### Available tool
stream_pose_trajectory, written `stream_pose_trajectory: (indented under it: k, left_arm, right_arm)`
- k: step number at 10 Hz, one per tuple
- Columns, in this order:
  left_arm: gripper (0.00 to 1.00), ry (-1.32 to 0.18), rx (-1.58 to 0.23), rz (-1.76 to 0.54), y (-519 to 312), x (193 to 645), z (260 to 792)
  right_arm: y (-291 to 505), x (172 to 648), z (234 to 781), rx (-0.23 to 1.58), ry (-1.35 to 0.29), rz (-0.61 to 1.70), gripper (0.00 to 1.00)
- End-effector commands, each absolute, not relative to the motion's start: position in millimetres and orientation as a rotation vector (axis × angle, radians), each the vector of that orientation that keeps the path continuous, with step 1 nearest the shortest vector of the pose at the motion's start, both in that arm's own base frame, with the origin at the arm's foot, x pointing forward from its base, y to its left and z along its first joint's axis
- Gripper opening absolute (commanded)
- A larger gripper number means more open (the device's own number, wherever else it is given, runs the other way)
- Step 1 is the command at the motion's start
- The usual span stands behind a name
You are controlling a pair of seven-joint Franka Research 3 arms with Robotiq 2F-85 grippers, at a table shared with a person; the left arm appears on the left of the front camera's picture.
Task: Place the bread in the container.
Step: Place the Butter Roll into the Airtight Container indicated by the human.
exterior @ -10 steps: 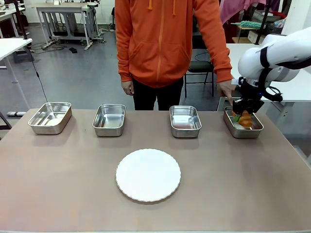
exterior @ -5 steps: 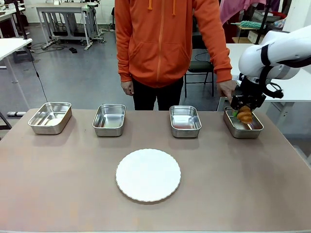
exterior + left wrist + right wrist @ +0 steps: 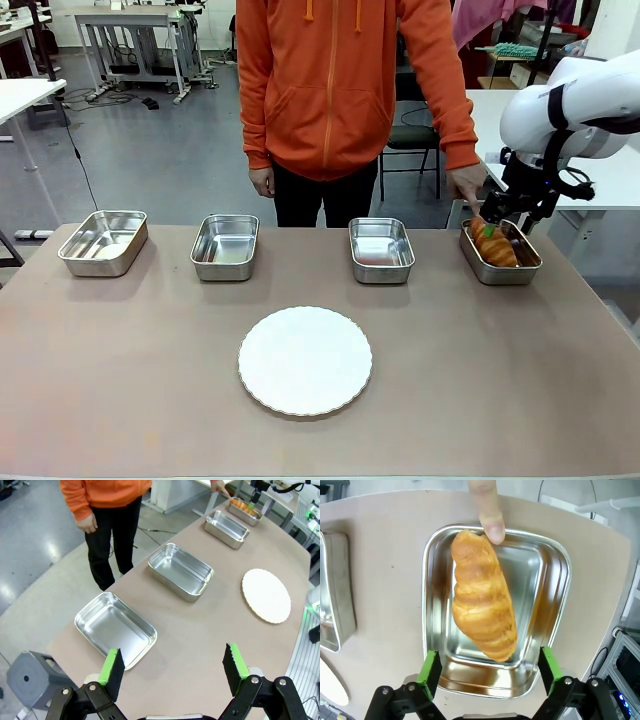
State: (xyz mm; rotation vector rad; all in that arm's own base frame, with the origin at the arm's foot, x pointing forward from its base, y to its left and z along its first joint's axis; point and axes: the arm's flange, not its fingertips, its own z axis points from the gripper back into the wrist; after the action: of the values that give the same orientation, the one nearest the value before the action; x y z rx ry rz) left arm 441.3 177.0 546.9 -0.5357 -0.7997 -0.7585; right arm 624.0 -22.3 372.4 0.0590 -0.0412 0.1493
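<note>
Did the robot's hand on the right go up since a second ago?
Yes. The right gripper has lifted up, away from the container, which stayed put. It left the bread lying inside, and its jaws are open.

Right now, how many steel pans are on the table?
4, in a row along the far edge: far-left pan, left-centre pan, right-centre pan, and the far-right pan holding the croissant. None looks hidden.

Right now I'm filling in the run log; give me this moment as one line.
bread: lying in container | right gripper: open, above it | person's finger: on container's rim | left gripper: open, idle
</note>
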Motion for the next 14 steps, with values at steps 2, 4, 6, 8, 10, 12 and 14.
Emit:
stream_pose_trajectory:
  k: [2,4,6,8,10,12,14]
  left_arm:
    - [1.00,-0.806,-0.542,-0.768,176,440,548]
    - [1.00,-0.806,-0.542,-0.768,176,440,548]
    - [1.00,-0.806,-0.542,-0.768,176,440,548]
    - [1.00,-0.806,-0.542,-0.768,176,440,548]
    - [1.00,-0.806,-0.542,-0.768,176,440,548]
    - [1.00,-0.806,-0.542,-0.768,176,440,548]
    - [1.00,-0.806,-0.542,-0.768,176,440,548]
  right_arm:
    - [-19,629,372,0.059,-0.074,0.159,1.00]
    - [-19,629,372,0.059,-0.074,0.159,1.00]
    - [-19,629,372,0.059,-0.074,0.159,1.00]
    - [-19,627,372,0.058,-0.056,0.155,1.00]
    - [-3,590,411,0.053,-0.165,-0.017,1.00]
    - [4,532,436,0.055,-0.256,-0.053,1.00]
    - [11,467,443,0.043,-0.332,-0.037,1.00]
